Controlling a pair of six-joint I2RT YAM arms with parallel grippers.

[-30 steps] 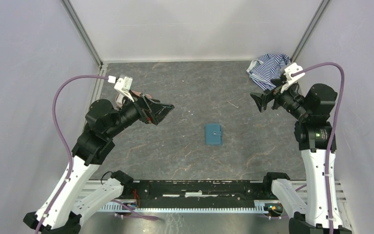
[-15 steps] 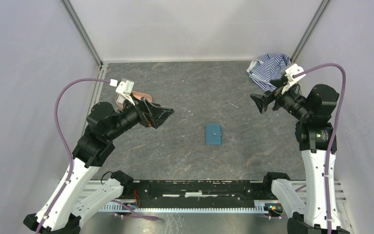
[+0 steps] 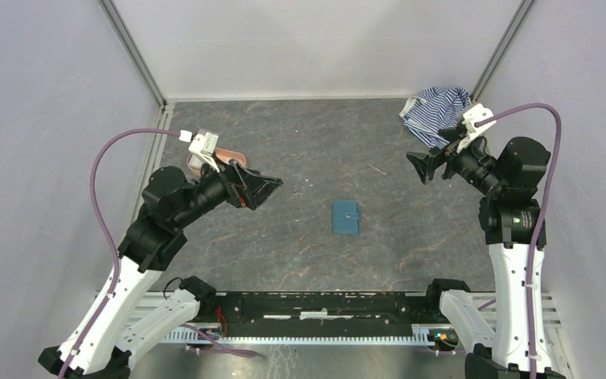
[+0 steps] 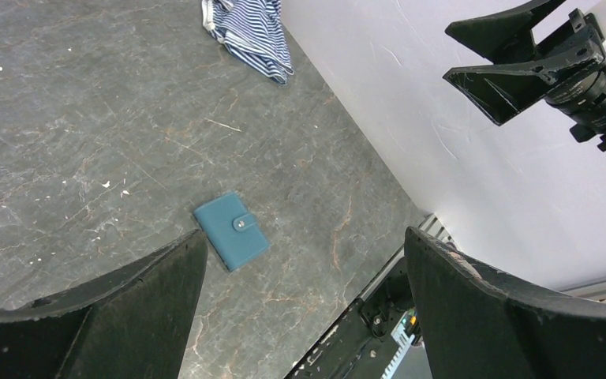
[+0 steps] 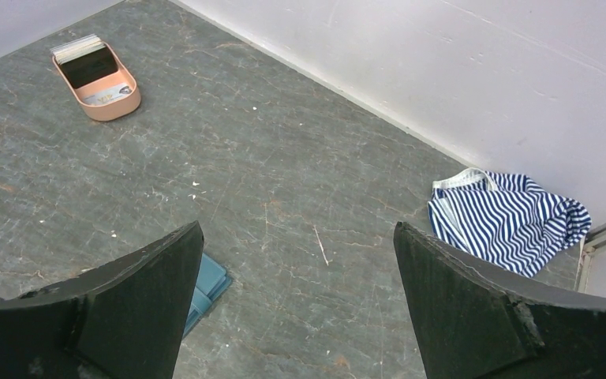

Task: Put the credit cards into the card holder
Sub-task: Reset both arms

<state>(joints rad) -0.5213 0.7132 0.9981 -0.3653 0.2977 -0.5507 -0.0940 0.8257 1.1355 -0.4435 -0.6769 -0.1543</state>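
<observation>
The teal card holder lies shut on the table's middle, snap tab up; it also shows in the left wrist view and partly in the right wrist view. The credit cards, a dark one and a whitish stack, sit in the salmon-pink tray at the far left. In the top view the tray is mostly hidden behind my left arm. My left gripper is open and empty, raised left of the holder. My right gripper is open and empty, raised to its right.
A blue-and-white striped cloth lies crumpled in the far right corner; it also shows in the wrist views. White walls close in the table on three sides. The arm bases and a black rail run along the near edge.
My left arm has shifted slightly down and toward the holder, uncovering a bit of the pink tray behind it. The right arm has barely moved. Both grippers stay open.
</observation>
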